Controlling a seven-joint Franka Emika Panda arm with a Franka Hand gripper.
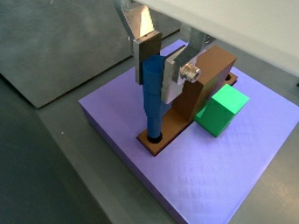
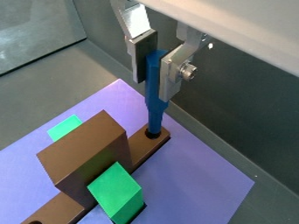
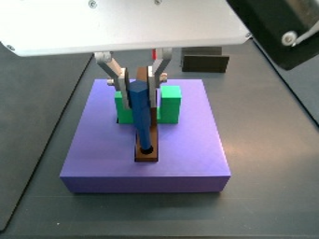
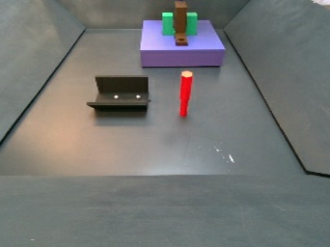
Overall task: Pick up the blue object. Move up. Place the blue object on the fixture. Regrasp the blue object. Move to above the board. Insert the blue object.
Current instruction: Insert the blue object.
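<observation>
Our gripper (image 1: 160, 63) hangs over the board (image 1: 233, 166), its flat silver fingers (image 1: 145, 37) pinched on the upper end of the blue object (image 1: 151, 96), which stands upright with its lower tip at, and seemingly just inside, the round hole at the end of the brown bar (image 1: 181, 114) nearest the board's edge (how deep it sits we cannot tell). We judge this peg light, rigid and smooth, a stepped plastic-looking piece with a six-sided upper part that would slip or pivot if pinched off-centre, so holding it high and square across its axis, as we do here, looks right for pushing it straight down. In a side view the same peg (image 3: 142, 117) shows between the plates, in line with the bar (image 3: 147, 149). The bar is a matte brown slat with a taller block-like part at its middle, and two green blocks sit on either side of it, cube-like and bright. The board is a flat violet slab with crisp corners. Well apart on the grey floor stand the fixture (image 4: 120, 94), dark and angular, and a thin red peg (image 4: 184, 95), upright.
</observation>
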